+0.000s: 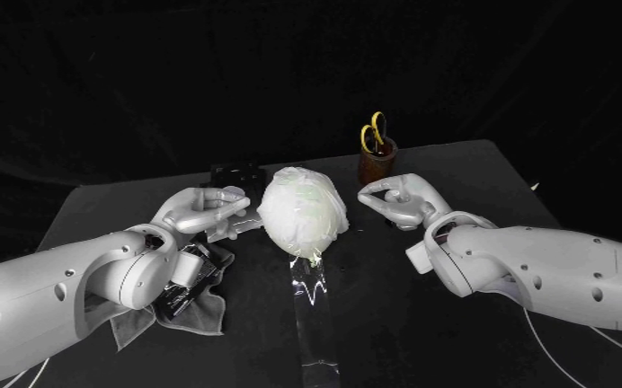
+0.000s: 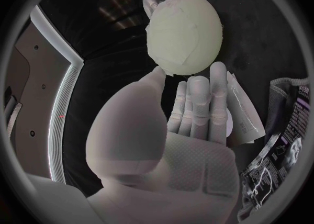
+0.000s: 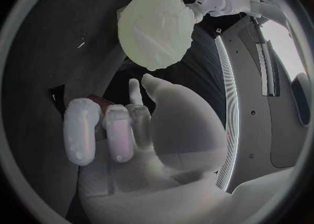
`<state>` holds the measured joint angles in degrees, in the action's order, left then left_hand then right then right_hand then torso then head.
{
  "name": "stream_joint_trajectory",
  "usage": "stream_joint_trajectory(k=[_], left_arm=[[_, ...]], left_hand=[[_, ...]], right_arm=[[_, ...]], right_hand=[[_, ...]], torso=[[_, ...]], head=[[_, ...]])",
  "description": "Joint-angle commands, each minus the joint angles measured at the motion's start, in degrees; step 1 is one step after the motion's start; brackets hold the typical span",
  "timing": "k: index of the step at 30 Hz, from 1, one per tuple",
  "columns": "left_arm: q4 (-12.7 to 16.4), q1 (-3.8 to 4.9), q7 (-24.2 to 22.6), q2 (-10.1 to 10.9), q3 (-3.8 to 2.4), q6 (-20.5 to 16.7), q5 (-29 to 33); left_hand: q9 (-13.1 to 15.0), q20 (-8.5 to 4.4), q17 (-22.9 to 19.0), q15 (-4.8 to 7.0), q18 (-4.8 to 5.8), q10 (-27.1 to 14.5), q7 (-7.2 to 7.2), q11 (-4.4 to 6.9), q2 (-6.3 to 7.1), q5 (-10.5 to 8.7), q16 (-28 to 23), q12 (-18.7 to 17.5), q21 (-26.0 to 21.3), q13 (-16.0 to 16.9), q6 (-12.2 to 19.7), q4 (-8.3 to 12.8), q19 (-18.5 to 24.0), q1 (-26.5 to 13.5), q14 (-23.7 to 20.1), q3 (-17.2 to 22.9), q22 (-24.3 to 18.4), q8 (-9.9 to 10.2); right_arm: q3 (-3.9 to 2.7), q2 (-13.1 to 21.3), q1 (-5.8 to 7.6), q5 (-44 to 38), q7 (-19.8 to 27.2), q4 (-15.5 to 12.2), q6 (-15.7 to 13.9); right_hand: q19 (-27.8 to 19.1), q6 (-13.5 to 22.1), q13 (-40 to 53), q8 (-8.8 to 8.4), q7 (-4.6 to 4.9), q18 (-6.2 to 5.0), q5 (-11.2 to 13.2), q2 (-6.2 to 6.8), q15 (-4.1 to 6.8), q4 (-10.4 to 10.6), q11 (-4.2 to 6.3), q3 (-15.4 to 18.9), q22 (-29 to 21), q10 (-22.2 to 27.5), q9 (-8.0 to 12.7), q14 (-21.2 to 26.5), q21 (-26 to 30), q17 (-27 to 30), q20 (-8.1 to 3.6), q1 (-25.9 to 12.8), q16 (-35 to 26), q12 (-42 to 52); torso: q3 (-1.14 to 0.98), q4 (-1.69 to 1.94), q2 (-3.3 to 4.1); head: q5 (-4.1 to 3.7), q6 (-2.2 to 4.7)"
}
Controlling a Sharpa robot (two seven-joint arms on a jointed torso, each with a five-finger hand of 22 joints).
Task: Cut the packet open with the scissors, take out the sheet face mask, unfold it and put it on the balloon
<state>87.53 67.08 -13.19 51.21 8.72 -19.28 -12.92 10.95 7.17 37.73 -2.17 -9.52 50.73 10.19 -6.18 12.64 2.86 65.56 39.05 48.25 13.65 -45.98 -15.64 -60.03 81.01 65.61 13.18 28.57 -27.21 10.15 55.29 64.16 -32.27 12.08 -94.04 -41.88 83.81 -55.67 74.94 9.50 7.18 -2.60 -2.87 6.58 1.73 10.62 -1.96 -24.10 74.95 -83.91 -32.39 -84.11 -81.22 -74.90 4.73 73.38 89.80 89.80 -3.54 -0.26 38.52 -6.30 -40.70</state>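
A pale green balloon [image 1: 305, 213] [image 2: 186, 30] [image 3: 157, 22] stands at the table's middle on a clear stand [image 1: 311, 316]. The white sheet mask [image 1: 296, 192] is draped over it. My left hand [image 1: 205, 208] [image 2: 177, 130] hovers just left of the balloon, its fingers reaching toward it with nothing in them. My right hand [image 1: 399, 198] [image 3: 131, 130] is just right of the balloon, fingers curled in and holding nothing. A silver cut packet [image 1: 240, 228] [image 2: 245, 111] lies by the left hand. The yellow-handled scissors [image 1: 376, 132] stand in a brown holder [image 1: 376, 165] behind the balloon.
A dark printed wrapper [image 1: 194, 269] [image 2: 288, 130] and a grey cloth [image 1: 194, 312] lie under my left forearm. A small black block [image 1: 236, 174] sits at the back left. The table's far edge runs behind the holder.
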Motion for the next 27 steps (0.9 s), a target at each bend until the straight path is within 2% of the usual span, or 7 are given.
stream_joint_trajectory(k=[1, 4, 8, 11, 13, 20, 27], left_arm=[[-0.08, -0.09, 2.19, -0.28, -0.04, -0.48, -3.99], [-0.26, -0.19, 2.65, -0.55, -0.04, -0.31, -4.92], [-0.37, -0.31, 3.01, -0.89, -0.04, 0.03, -5.75], [-0.39, -0.43, 3.19, -1.12, -0.04, 0.54, -6.37], [-0.36, -0.47, 3.1, -1.19, -0.04, 0.82, -6.56], [-0.17, -0.53, 2.62, -1.37, -0.05, 1.65, -6.82], [-0.06, -0.55, 2.24, -1.52, -0.06, 2.52, -6.87]], left_hand=[[-0.01, 0.02, 0.37, 0.24, -1.07, 0.85, -0.3, 0.18, 0.44, -0.14, -0.07, -0.15, -0.43, -0.12, -0.44, -0.13, -0.63, 0.04, 0.24, -0.71, -0.15, -0.28], [0.0, -0.09, 1.22, 0.36, -1.08, 1.37, -0.42, 0.35, 0.47, -0.14, 0.48, 0.0, -0.46, -0.16, -0.58, -0.28, -0.9, 0.09, 0.83, -1.29, -0.22, -0.41], [0.01, -0.72, 7.47, 1.07, -1.11, 4.69, -1.06, 1.17, 0.17, -0.12, 4.48, 2.08, 0.21, 0.55, -1.07, -0.56, -2.37, 0.62, 4.88, -2.98, -0.03, -0.77], [-0.06, -1.17, 11.71, 1.5, -1.09, 6.47, -1.4, 1.63, -0.19, -0.12, 7.15, 4.09, 0.92, 1.5, -1.17, -0.61, -3.25, 1.13, 7.3, -4.13, 0.31, -0.86], [-0.15, -1.67, 16.93, 1.96, -1.06, 7.72, -1.76, 2.12, -0.52, -0.13, 10.31, 7.01, 2.09, 3.11, -1.29, -0.63, -4.18, 1.74, 10.05, -5.46, 0.95, -0.92], [-0.54, -2.31, 22.56, 2.59, -0.95, 7.62, -2.37, 2.79, -2.28, -0.15, 13.71, 14.87, 4.47, 8.08, -1.69, -0.8, -4.47, 2.98, 12.4, -9.28, 2.71, -0.87], [-0.83, -2.52, 25.85, 2.8, -0.39, 7.54, -2.57, 3.03, -3.37, -0.13, 15.45, 18.4, 7.8, 10.46, -2.18, -0.8, -5.85, 3.57, 13.92, -11.51, 6.76, -0.64]], right_arm=[[-0.04, -0.58, 0.08, 3.28, -1.31, 0.36, 5.51], [-0.04, -1.08, 0.12, 3.76, -1.73, 0.64, 6.81], [-0.04, -1.59, 0.15, 4.37, -2.33, 0.93, 8.49], [-0.04, -1.93, 0.16, 4.86, -2.93, 1.2, 10.15], [-0.04, -2.06, 0.17, 5.02, -3.09, 1.34, 10.87], [-0.04, -2.18, 0.17, 4.96, -2.94, 1.88, 11.49], [-0.04, -2.17, 0.17, 5.98, -2.67, 2.17, 11.34]], right_hand=[[1.62, -0.32, 15.06, -0.39, 0.0, 0.64, 0.09, 0.27, -0.45, 0.22, -0.47, 0.56, 12.4, -6.09, 0.17, -5.89, -0.5, -15.1, 0.1, -0.84, 0.2, 0.2], [1.79, -0.23, 15.06, -0.74, 0.13, 0.71, 0.1, 0.59, -0.56, 0.8, -0.59, 1.42, 12.52, -6.09, 0.44, -5.89, -0.81, -15.1, 0.17, -1.55, 0.2, 0.2], [1.84, -0.09, 15.06, -1.15, 0.29, 0.74, 0.11, 1.02, -0.69, 1.33, -0.73, 2.46, 12.57, -6.09, 0.74, -5.89, -0.93, -15.1, 0.26, -2.11, 0.2, 0.2], [1.92, -0.02, 15.06, -1.49, 0.4, 0.77, 0.11, 1.02, -0.8, 1.8, -0.84, 3.2, 12.62, -6.09, 1.0, -5.89, -1.1, -15.1, 0.36, -2.36, 0.2, 0.2], [1.92, -0.02, 15.06, -1.59, 0.43, 0.77, 0.11, 0.96, -0.84, 1.99, -0.88, 3.45, 12.62, -6.09, 1.09, -5.89, -1.1, -15.1, 0.4, -2.42, 0.2, 0.2], [2.04, -0.2, 15.06, -1.9, 0.47, 0.83, 0.11, 0.51, -0.93, 2.78, -0.95, 4.32, 12.7, -6.09, 1.38, -5.89, -1.37, -15.1, 0.51, -2.6, 0.2, 0.2], [2.14, -0.3, 15.06, -2.02, 0.47, 0.87, 0.11, 0.28, -0.96, 3.16, -0.96, 4.72, 12.76, -6.09, 1.51, -5.89, -1.56, -15.1, 0.55, -2.63, 0.2, 0.2]], torso=[[0.0, 0.0, 0.0], [0.0, 0.02, 0.0], [0.01, 0.04, -0.02], [0.03, -0.02, -0.02], [0.01, -0.02, -0.05], [0.03, -0.02, -0.07], [0.02, -0.07, -0.04]], head=[[-0.22, -0.28], [-0.2, -0.36], [-0.16, -0.5], [0.38, -0.71], [0.69, -0.79], [0.81, -1.01], [0.23, -1.18]])
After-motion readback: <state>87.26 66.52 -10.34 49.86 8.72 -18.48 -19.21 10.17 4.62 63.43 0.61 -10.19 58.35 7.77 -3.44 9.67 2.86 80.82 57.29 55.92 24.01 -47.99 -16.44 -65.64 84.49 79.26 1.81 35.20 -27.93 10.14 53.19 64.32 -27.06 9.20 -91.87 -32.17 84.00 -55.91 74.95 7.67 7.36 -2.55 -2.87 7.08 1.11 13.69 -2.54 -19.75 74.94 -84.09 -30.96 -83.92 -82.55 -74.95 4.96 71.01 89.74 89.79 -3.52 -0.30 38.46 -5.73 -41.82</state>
